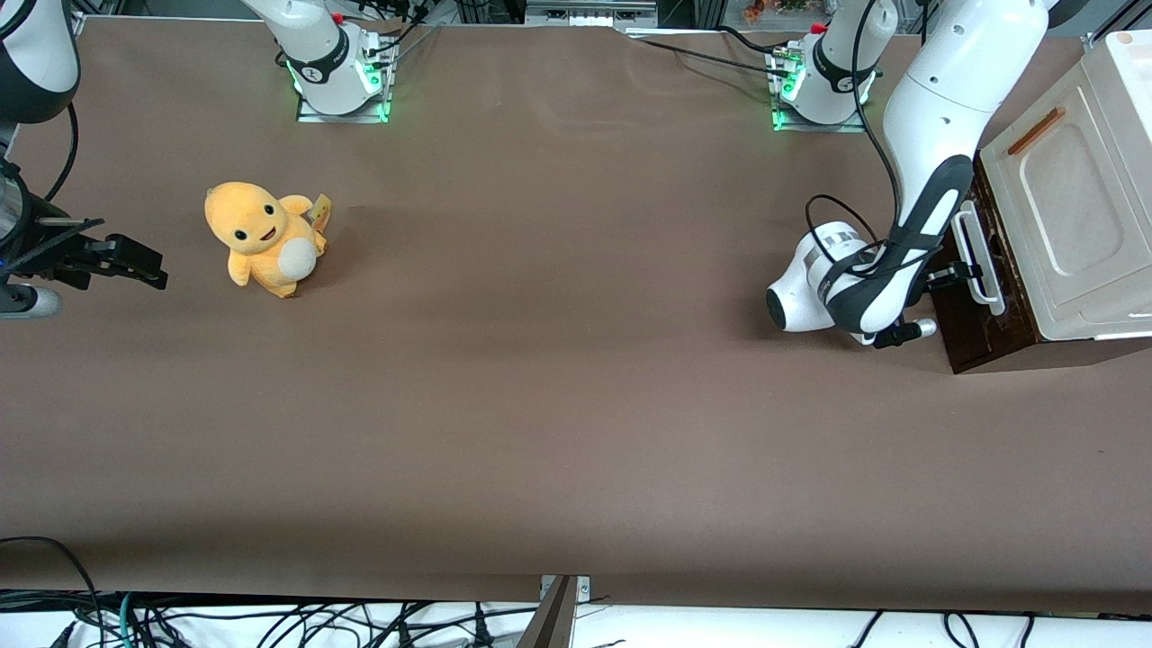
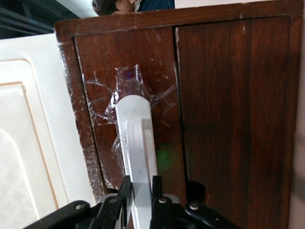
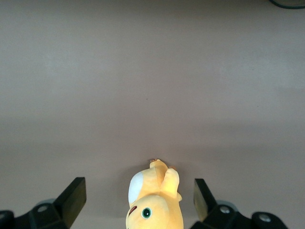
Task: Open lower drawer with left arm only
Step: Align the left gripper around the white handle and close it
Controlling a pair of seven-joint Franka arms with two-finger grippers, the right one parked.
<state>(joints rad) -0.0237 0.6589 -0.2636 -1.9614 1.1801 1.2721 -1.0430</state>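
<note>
The left arm [image 1: 918, 162] reaches down at the working arm's end of the table [image 1: 558, 405]; its gripper [image 1: 956, 272] [image 2: 140, 191] is pinched on the white bar handle [image 1: 976, 256] [image 2: 137, 148], one finger [image 2: 125, 195] each side. The lower drawer [image 1: 981, 306] [image 2: 190, 95] sits under the cream panel [image 1: 1071, 216], dark front approx. flush w/ the cabinet. Yellow plush toy [image 1: 263, 238] stands well apart, approx. 9 o'clock from the gripper in the front view.
</note>
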